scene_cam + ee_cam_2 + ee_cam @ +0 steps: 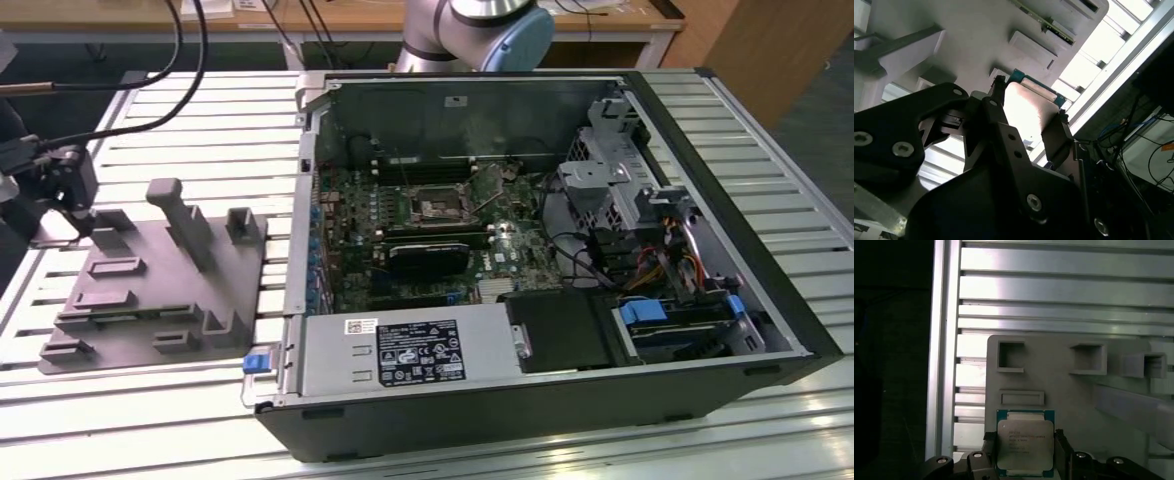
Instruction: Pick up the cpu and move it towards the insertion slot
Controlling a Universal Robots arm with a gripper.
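The hand (60,218) hangs over the outer edge of the grey tray (147,300), with black cables (160,100) trailing away behind it. Raised grey blocks (180,225) stand on the tray just beside the hand. Past the tray, well apart from the hand, an open computer case (534,420) lies on the slatted metal tabletop (761,120). Inside it the insertion slot (438,206) sits on the green board, with a black card (427,258) near the slot.

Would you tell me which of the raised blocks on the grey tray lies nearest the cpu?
The low, flat rectangular block, directly beside the cpu. The hollow square blocks are taller and stand farther off across the tray.
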